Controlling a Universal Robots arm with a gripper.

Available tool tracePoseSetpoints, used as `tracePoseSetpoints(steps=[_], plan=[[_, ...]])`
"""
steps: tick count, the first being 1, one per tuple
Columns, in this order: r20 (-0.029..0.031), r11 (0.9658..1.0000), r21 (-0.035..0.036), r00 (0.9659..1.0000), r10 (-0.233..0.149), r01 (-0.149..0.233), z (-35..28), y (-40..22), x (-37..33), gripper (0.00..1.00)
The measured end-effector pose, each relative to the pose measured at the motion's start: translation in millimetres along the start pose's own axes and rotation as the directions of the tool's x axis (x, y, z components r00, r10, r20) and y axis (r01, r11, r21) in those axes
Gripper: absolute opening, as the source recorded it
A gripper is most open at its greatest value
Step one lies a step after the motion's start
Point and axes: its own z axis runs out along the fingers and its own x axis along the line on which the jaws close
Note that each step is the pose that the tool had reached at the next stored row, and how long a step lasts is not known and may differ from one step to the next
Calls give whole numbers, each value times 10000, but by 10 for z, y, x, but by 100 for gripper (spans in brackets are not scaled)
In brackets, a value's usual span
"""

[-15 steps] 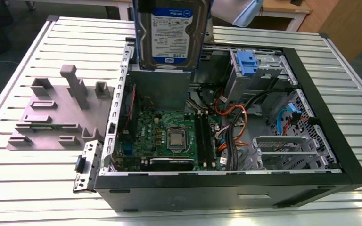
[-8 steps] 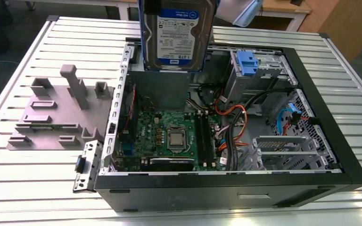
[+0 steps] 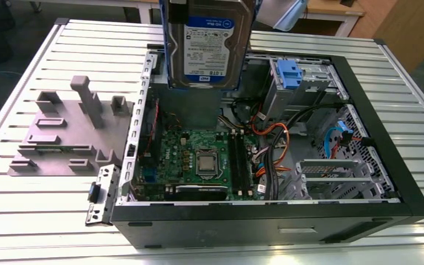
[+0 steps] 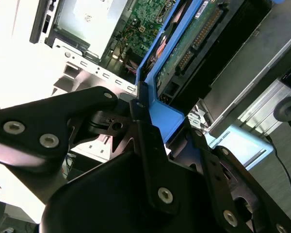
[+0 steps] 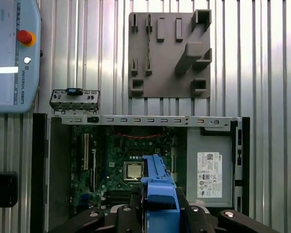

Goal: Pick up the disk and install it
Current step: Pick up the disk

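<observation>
We've got the slatted table (image 3: 20, 110) carrying an open computer case (image 3: 234, 226), with a grey fixture plate (image 3: 57, 143) just beside it on the exterior view's left. Inside lies the motherboard (image 3: 197, 154), and the drive cage (image 3: 304, 88) sits at the far corner. The disk (image 3: 208, 44) hangs upright in the air above the case, label facing us. The gripper (image 4: 162, 116) is clamped tight on its blue carrier frame (image 5: 157, 187), fingers pinching the plastic edge. That worries us: a grip on plastic alone could slip and drop the drive onto the board, and the orange cables (image 3: 271, 138) near the cage could snag it.
</observation>
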Motion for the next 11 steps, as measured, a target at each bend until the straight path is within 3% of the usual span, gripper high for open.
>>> tracePoseSetpoints(steps=[3, 8, 11], plan=[[1, 10000, 1, 10000, 0, 0, 3, -36, 18, 37], [-1, 10000, -1, 10000, 0, 0, 2, -210, 24, 37], [1, 10000, 1, 10000, 0, 0, 5, -248, 32, 37]])
